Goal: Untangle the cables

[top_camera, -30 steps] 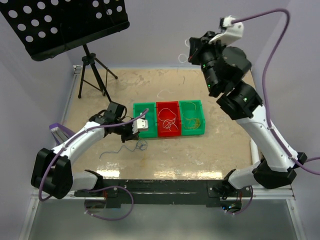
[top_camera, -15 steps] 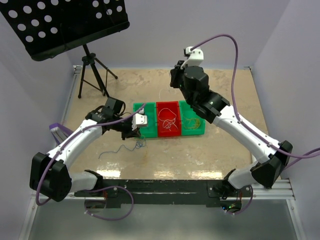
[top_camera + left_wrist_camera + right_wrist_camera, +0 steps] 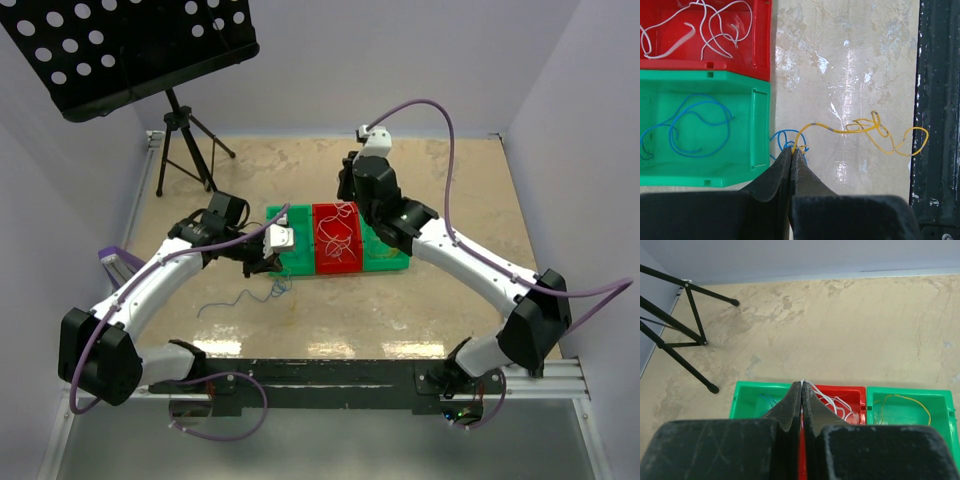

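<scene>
My left gripper (image 3: 792, 149) is shut on a yellow cable (image 3: 860, 131) that trails right across the table. A blue cable (image 3: 780, 137) loops around it at my fingertips, beside the left green bin (image 3: 756, 125), which holds blue cables. In the top view the left gripper (image 3: 268, 266) is at that bin's front corner, with the tangle (image 3: 281, 289) just below. My right gripper (image 3: 802, 384) is shut on a white cable (image 3: 832, 400) that runs down into the red bin (image 3: 856, 392). In the top view the right gripper (image 3: 343, 200) hangs over the red bin's (image 3: 338, 268) back edge.
The right green bin (image 3: 388, 262) holds yellow cable (image 3: 907, 401). A thin cable tail (image 3: 225, 303) lies on the table left of the tangle. A music stand's tripod (image 3: 186, 150) stands at the back left. The black base rail (image 3: 937, 115) lies along the near edge.
My right arm has swung down and left from high at the back to the red bin, still shut on the white cable. My left gripper has barely shifted.
</scene>
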Tool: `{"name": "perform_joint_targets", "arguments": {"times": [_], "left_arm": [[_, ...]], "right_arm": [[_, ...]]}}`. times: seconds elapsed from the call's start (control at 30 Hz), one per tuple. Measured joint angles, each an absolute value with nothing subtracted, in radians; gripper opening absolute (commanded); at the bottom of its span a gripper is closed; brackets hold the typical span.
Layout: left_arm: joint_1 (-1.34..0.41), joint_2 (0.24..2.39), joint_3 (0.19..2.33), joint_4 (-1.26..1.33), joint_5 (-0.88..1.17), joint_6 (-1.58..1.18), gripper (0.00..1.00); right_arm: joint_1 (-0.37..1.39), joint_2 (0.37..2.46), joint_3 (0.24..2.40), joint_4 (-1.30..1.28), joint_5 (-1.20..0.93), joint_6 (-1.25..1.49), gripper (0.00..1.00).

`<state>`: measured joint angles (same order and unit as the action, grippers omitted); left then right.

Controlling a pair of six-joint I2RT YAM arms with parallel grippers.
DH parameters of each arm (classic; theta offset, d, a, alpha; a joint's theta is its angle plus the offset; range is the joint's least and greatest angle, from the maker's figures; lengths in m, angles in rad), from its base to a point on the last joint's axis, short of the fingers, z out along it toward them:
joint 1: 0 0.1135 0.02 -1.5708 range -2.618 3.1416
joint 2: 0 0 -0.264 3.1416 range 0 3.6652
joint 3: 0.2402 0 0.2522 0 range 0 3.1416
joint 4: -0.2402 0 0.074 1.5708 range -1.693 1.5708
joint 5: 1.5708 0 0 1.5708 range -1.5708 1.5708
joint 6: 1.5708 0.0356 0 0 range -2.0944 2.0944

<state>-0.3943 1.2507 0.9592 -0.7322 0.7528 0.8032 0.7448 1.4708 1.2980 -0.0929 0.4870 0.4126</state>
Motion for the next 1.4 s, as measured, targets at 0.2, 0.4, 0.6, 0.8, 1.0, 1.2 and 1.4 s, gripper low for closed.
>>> {"name": "perform_joint_targets", "arguments": {"times": [0.2,0.4,0.6,0.8,1.0,1.2,1.4], "left_arm": [[-0.394,1.251,0.96,-0.732,0.752,0.803,0.0],[-0.394,1.251,0.965,-0.734,0.753,0.795,0.0],[-0.394,1.251,0.994,-0.733,0.755,0.774,0.0],[-0.394,1.251,0.998,-0.733,0.755,0.759,0.0],[-0.394,1.251,1.003,-0.734,0.756,0.749,0.0],[-0.394,1.251,1.008,-0.733,0.756,0.741,0.0],[-0.394,1.251,1.012,-0.704,0.755,0.701,0.0]], "right_arm": [[0.741,1.492,1.266,-0.072,0.487,0.427,0.0],[0.738,1.56,1.205,-0.034,0.475,0.449,0.0],[0.738,1.69,1.147,-0.021,0.441,0.488,0.0],[0.738,1.777,1.137,-0.013,0.426,0.511,0.0],[0.738,1.847,1.146,0.019,0.426,0.517,0.0],[0.738,1.926,1.177,0.023,0.419,0.531,0.54],[0.738,1.802,1.166,0.017,0.384,0.521,0.7]]}}
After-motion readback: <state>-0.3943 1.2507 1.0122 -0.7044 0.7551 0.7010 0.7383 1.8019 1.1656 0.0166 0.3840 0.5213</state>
